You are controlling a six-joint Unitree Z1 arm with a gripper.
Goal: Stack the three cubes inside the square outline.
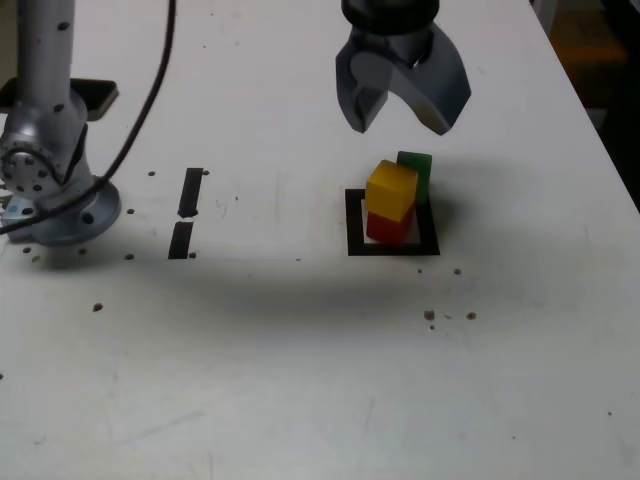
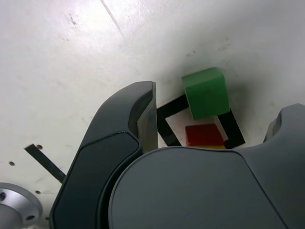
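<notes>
Hanging above the stack, the gripper (image 1: 401, 112) has its two grey jaws spread wide apart with nothing between them. In the exterior view it sits just above and slightly behind the cubes, clear of them.

The yellow cube (image 1: 391, 189) rests on top of the red cube (image 1: 388, 228), turned a little so its edges do not line up with the one below. The red cube stands on the white centre of the outline (image 1: 354, 225), a black square frame on the table (image 1: 300, 380). The green cube (image 1: 418, 172) stands on the table behind the pair, at the far edge of the outline; in the wrist view the green cube (image 2: 206, 92) lies over a corner of the outline (image 2: 165, 123), partly on the black frame and partly outside it. The same view shows a face of the red cube (image 2: 205, 135) inside the frame, and only a thin yellow sliver at its lower edge, the rest hidden by the gripper body (image 2: 190, 191).

Toward the exterior view's left, well apart from the outline, two short black strips (image 1: 187, 211) lie end to end. Further left stands the arm's silver base (image 1: 45, 170), with a black cable (image 1: 140, 110) curving down to it. Small dark specks dot the white table.
</notes>
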